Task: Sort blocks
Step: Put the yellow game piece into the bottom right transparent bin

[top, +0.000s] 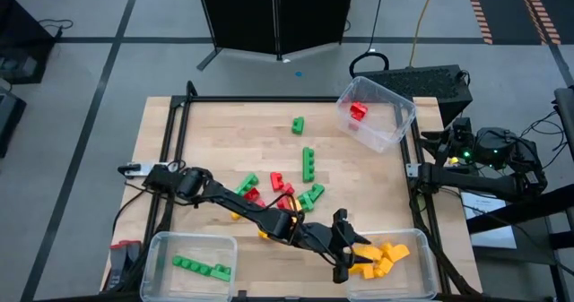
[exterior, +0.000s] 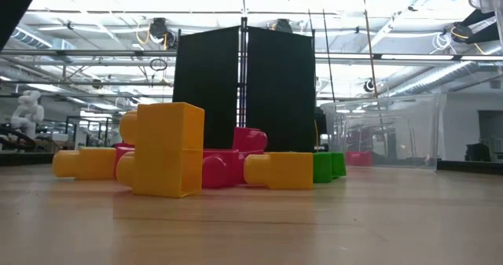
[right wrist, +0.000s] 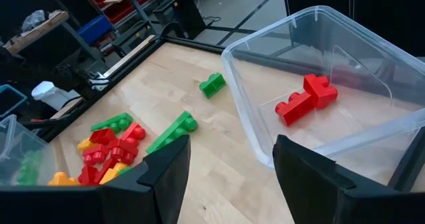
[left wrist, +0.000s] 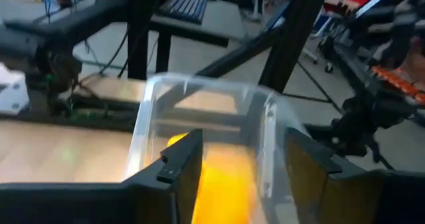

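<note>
Desk (top: 224,132): wooden, three clear bins at its edges. Landmark is the yellow bin (top: 429,259) at the near right corner. Left arm reaches across the desk to it. Left tool (top: 345,255) hangs over its inner rim, fingers parted, a yellow blur between them; hold unclear. Right tool (right wrist: 229,167) waits open by the red bin (right wrist: 372,64). Loose blocks (top: 282,190) lie mid-desk, left of the landmark.

A yellow-orange blur (left wrist: 222,184) between the left claw (left wrist: 242,171) fingers cannot be made out.
</note>
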Tool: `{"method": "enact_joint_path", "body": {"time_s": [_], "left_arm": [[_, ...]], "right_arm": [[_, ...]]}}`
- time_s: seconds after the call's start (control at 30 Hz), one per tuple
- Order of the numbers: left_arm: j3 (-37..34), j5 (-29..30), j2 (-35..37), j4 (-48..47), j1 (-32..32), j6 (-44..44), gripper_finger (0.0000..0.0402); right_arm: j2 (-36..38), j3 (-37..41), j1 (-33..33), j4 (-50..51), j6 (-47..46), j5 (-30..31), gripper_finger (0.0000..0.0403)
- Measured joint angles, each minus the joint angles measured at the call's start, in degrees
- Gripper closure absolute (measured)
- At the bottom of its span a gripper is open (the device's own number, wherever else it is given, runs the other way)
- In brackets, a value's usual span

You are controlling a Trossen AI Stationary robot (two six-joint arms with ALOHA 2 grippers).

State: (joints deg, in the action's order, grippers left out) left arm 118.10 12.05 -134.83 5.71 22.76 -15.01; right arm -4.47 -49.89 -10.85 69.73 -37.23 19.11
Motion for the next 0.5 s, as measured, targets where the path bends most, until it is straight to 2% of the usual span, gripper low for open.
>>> {"method": "enact_joint_path", "body": {"time_s": [0.23,0.33,0.43,0.5], "left_arm": [[2.8,-0.7,0.2,-1.8,0.0,0.6,0.0179],[6.3,0.5,3.0,-13.8,-0.3,0.0,0.0173],[10.9,5.3,7.4,-32.9,-1.5,-3.0,0.0172],[12.5,6.1,10.1,-43.8,-2.6,-7.7,0.0171]], "right_arm": [[0.0,0.0,0.0,0.0,0.0,0.0,0.0195],[0.0,0.0,0.0,0.0,0.1,0.0,0.0195],[0.0,0.0,0.0,0.1,0.2,0.0,0.0195],[0.0,0.0,0.0,0.4,0.3,0.0,0.0195]]}}
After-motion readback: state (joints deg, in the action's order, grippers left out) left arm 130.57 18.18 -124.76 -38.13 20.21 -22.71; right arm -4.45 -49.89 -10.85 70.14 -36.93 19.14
